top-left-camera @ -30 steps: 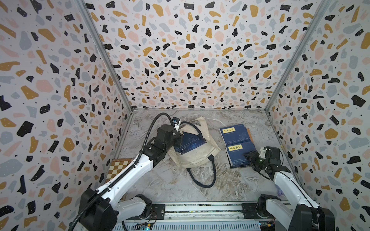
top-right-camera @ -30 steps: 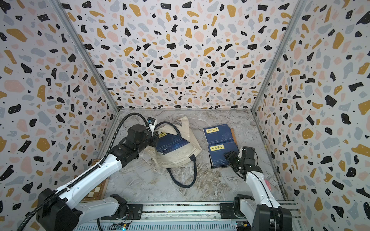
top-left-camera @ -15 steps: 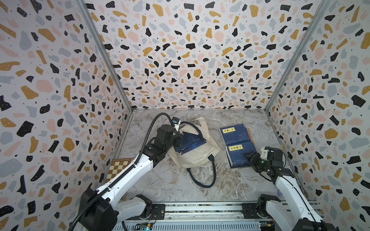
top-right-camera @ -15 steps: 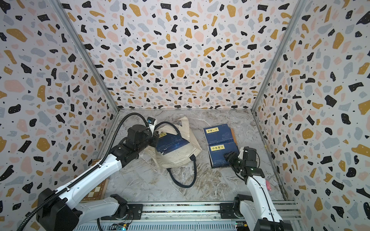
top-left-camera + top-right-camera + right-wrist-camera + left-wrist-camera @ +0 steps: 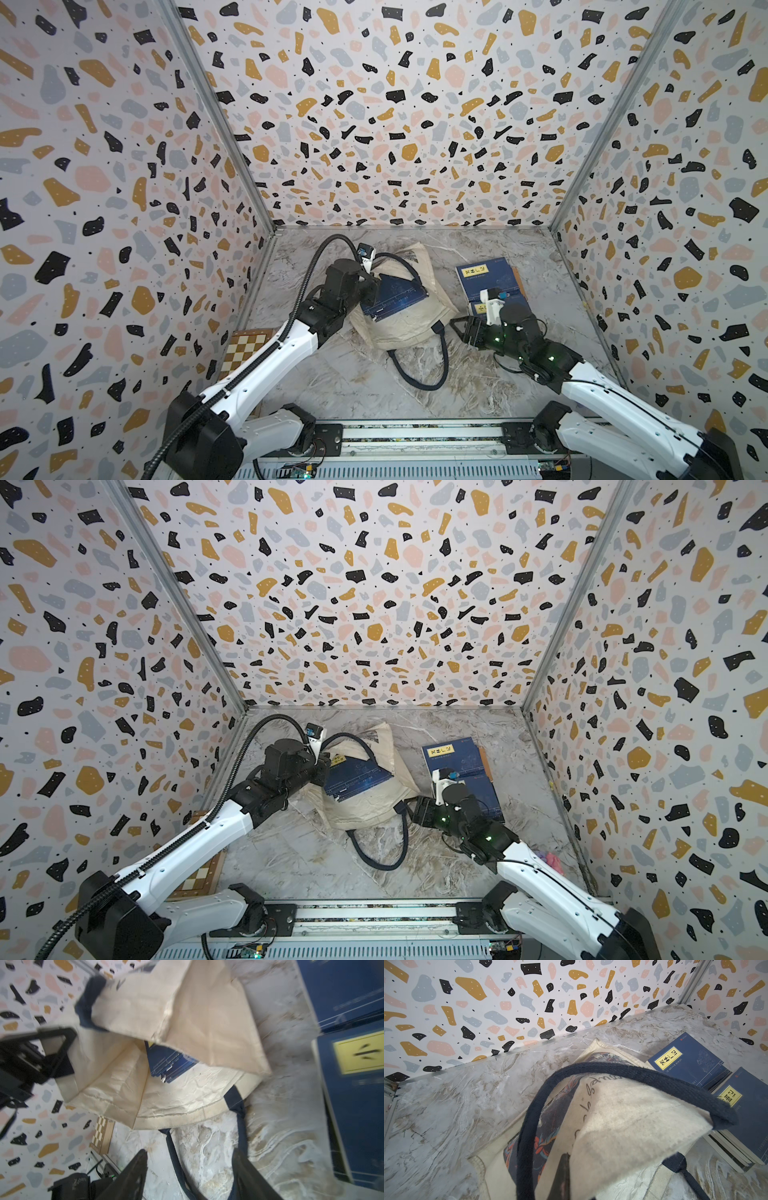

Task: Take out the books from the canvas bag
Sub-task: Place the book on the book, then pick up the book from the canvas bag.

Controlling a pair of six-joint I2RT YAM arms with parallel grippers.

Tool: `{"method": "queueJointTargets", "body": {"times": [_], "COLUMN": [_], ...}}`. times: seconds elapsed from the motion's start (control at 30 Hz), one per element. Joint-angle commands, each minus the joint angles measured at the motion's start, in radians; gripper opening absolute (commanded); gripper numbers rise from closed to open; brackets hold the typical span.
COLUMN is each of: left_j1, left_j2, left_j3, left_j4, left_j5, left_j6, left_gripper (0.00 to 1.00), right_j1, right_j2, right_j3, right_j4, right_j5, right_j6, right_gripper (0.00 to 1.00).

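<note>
While the left gripper, clamped tight on the cloth, holds up the top flap of the canvas bag lying toward the desk's back-left, one navy book shows inside its mouth. Beside that mouth the right gripper hangs half-spread and empty; other books lie stacked near the right edge.

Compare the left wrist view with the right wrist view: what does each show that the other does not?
Only the left wrist view: the outer face of the canvas bag, with script lettering and floral panel, and two yellow labels on the books on the table.
Only the right wrist view: the bag's open mouth with a navy book inside, the chessboard box, and the right gripper, jaws open.
Both: the bag, its navy handles, the books on the table and the marble table.
</note>
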Motion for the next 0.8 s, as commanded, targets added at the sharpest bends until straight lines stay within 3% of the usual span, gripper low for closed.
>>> {"method": "queueJointTargets", "body": {"times": [0.0, 0.27, 0.5, 0.77], "left_j1": [0.007, 0.007, 0.007, 0.007], "left_j2": [-0.028, -0.034, -0.036, -0.041], "left_j3": [0.029, 0.027, 0.031, 0.031], "left_j4": [0.017, 0.021, 0.012, 0.016], "left_j5": [0.012, 0.015, 0.022, 0.055], "left_j6": [-0.018, -0.025, -0.035, -0.04], "left_gripper": [0.0, 0.0, 0.0, 0.0], "right_j1": [0.077, 0.239, 0.267, 0.279], "right_j2": [0.06, 0.292, 0.46, 0.537], "right_j3": [0.037, 0.113, 0.176, 0.211], "right_j4": [0.093, 0.243, 0.344, 0.414], "right_j5": [0.125, 0.193, 0.141, 0.108], "right_j6": [0.02, 0.018, 0.012, -0.036], "right_gripper": [0.66, 0.66, 0.66, 0.66]}}
